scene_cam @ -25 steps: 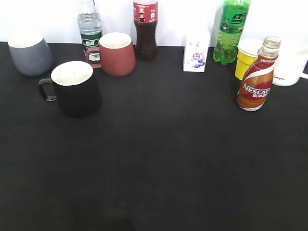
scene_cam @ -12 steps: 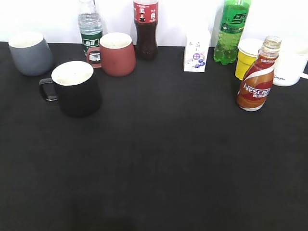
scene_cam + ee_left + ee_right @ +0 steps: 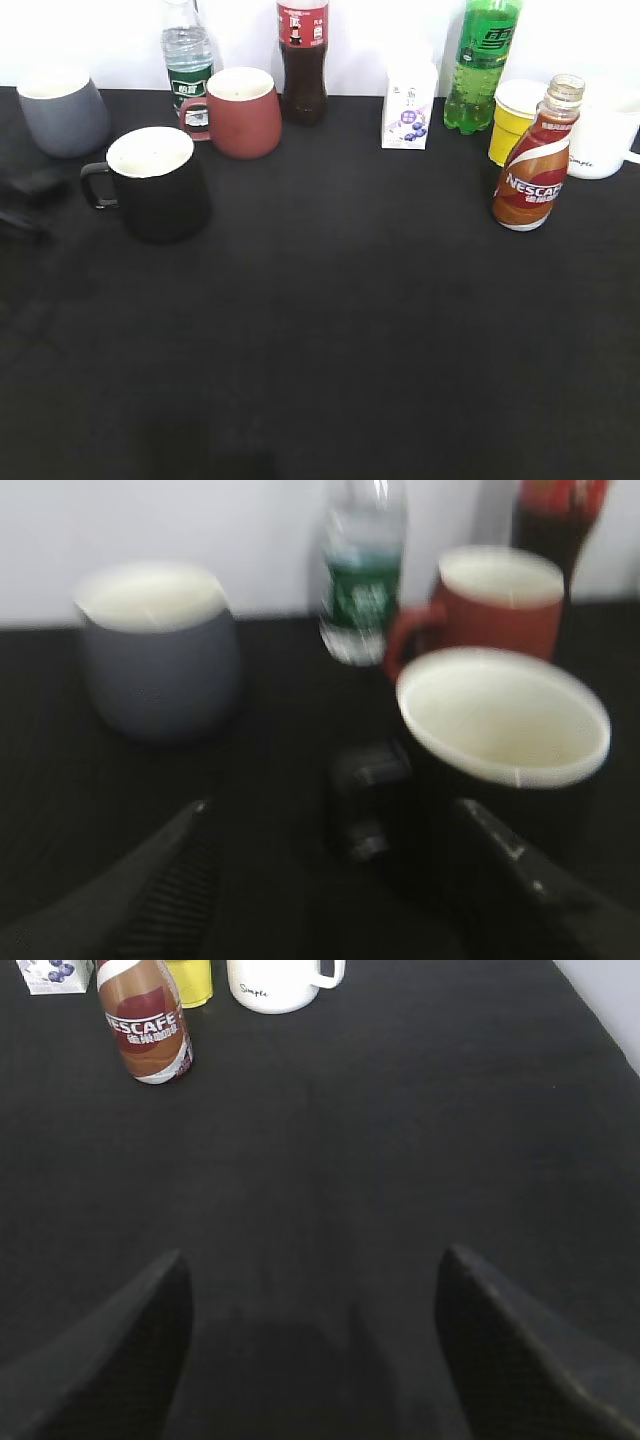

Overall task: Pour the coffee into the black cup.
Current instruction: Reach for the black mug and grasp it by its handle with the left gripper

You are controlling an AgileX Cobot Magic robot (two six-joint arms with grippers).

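Note:
The black cup (image 3: 157, 183) stands at the left of the table, white inside, its handle pointing left; it also shows in the left wrist view (image 3: 505, 750). The coffee bottle (image 3: 534, 160) with the Nescafe label stands uncapped at the right, and it shows in the right wrist view (image 3: 146, 1025). My left gripper (image 3: 330, 810) is open, its fingers still short of the cup's handle, not touching it; it shows blurred at the exterior view's left edge (image 3: 22, 200). My right gripper (image 3: 312, 1260) is open and empty over bare table, well short of the bottle.
Along the back stand a grey mug (image 3: 62, 110), a water bottle (image 3: 186, 55), a reddish-brown mug (image 3: 240, 112), a red-labelled dark bottle (image 3: 302, 60), a small carton (image 3: 408, 105), a green bottle (image 3: 480, 65), a yellow cup (image 3: 516, 118) and a white mug (image 3: 605, 135).
My left gripper has come into the exterior view at the left edge, beside the black cup's handle. Nothing else has moved.

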